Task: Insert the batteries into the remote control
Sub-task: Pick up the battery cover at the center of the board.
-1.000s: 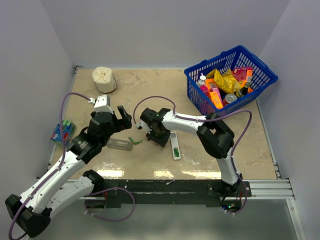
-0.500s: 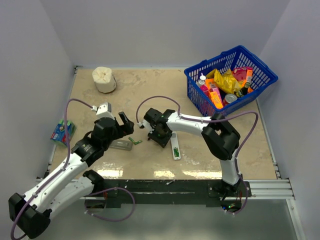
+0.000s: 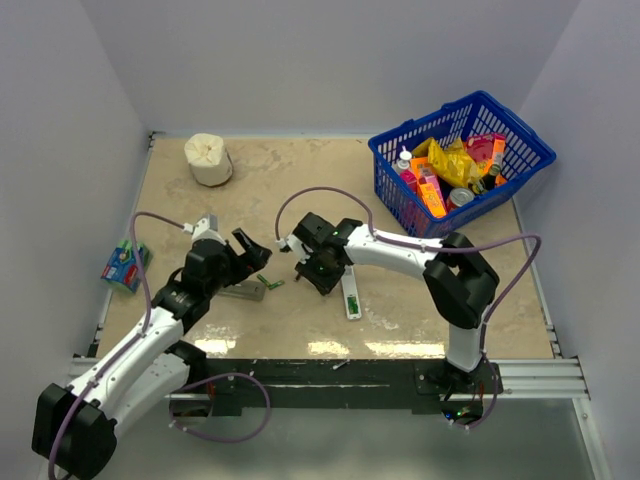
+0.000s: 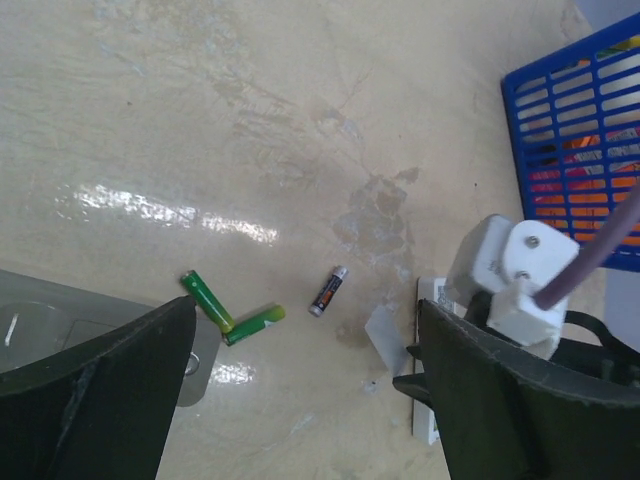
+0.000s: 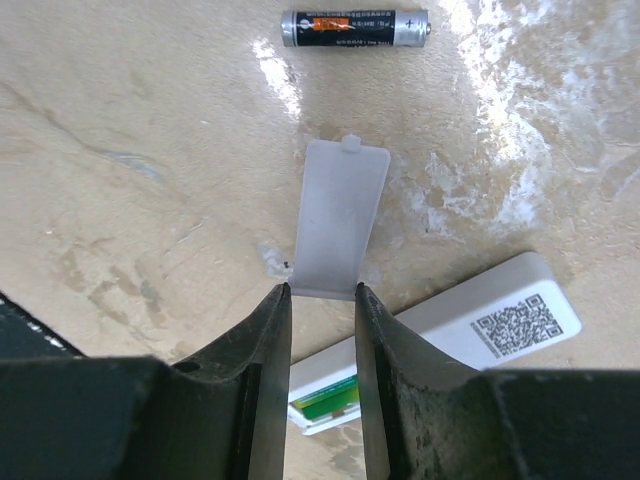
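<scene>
In the right wrist view my right gripper (image 5: 322, 292) is shut on the near end of the white back cover (image 5: 338, 220). The cover points toward a dark battery (image 5: 355, 27) lying on the table. Beneath the fingers lies the white remote control (image 5: 470, 320), back up, with a green cell (image 5: 325, 400) in its open compartment. My left gripper (image 4: 305, 310) hangs open above the table. Two green batteries (image 4: 208, 300) (image 4: 253, 325) lie in a V just off its left finger, and the dark battery (image 4: 328, 291) lies a little beyond them. From above, the remote control (image 3: 351, 292) lies right of the right gripper (image 3: 322, 272).
A flat grey piece (image 3: 243, 290) lies under the left gripper (image 3: 250, 255). A wrapped pack of green cells (image 3: 124, 264) sits at the left edge. A paper roll (image 3: 208, 158) stands at the back left. A blue basket (image 3: 520, 140) of groceries stands at the back right.
My left arm has swung right and nearer, bringing its open gripper over the green batteries. The right gripper has risen slightly with the cover.
</scene>
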You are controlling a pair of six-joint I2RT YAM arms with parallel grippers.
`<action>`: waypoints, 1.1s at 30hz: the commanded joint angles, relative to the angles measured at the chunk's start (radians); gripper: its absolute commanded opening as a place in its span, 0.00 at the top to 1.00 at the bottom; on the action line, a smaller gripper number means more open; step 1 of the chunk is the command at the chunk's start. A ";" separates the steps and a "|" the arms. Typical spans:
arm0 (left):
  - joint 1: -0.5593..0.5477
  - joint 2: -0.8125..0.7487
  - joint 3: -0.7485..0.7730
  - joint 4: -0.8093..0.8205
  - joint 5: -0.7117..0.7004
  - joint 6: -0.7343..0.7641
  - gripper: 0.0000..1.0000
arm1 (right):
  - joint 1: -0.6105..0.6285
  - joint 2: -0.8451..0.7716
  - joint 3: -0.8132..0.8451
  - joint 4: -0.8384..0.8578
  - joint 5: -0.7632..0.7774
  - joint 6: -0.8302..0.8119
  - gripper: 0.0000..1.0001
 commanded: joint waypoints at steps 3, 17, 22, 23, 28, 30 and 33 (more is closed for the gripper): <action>0.029 0.046 -0.053 0.227 0.208 -0.058 0.06 | -0.010 -0.102 -0.019 0.070 -0.051 0.057 0.89; 0.029 0.184 -0.076 0.445 0.403 -0.075 0.23 | -0.011 -0.199 -0.007 0.145 -0.096 0.133 0.89; 0.029 0.229 -0.072 0.497 0.440 -0.087 0.29 | -0.011 -0.203 -0.005 0.146 -0.100 0.134 0.88; 0.029 0.239 -0.072 0.504 0.443 -0.089 0.30 | -0.011 -0.203 -0.005 0.145 -0.102 0.134 0.89; 0.029 0.278 -0.059 0.520 0.466 -0.090 0.37 | -0.010 -0.216 -0.008 0.151 -0.108 0.139 0.88; 0.029 0.295 -0.059 0.526 0.477 -0.095 0.40 | -0.011 -0.222 -0.010 0.157 -0.108 0.140 0.88; 0.028 0.308 -0.063 0.552 0.492 -0.107 0.45 | -0.011 -0.225 -0.007 0.159 -0.108 0.142 0.88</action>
